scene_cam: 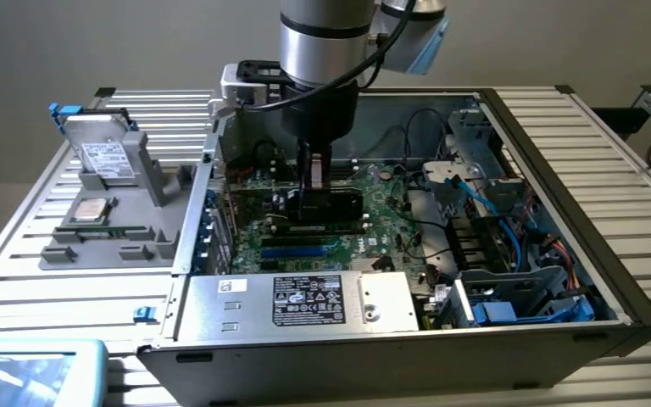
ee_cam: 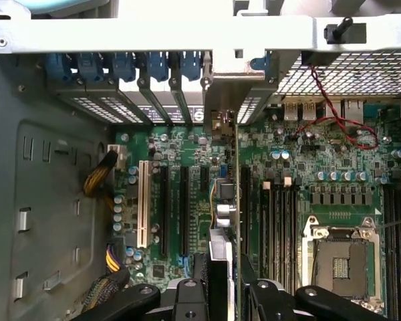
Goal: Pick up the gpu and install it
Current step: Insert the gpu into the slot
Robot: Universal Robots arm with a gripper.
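Exterior view had the gpu point(scene_cam: 332, 208) down inside the open case point(scene_cam: 552, 170), twelve o'clock from the power supply point(scene_cam: 303, 301). Fingers point(ee_cam: 188, 301) were clamped on it, keeping it edge-down over the expansion slots point(ee_cam: 185, 207), presumably to seat its connector.

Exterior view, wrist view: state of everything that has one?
case: lying flat, side open
gripper: shut on the gpu
gpu: on edge inside the case, at the motherboard slots; seating unclear
CPU socket: empty
drive: upright in its holder, outside the case
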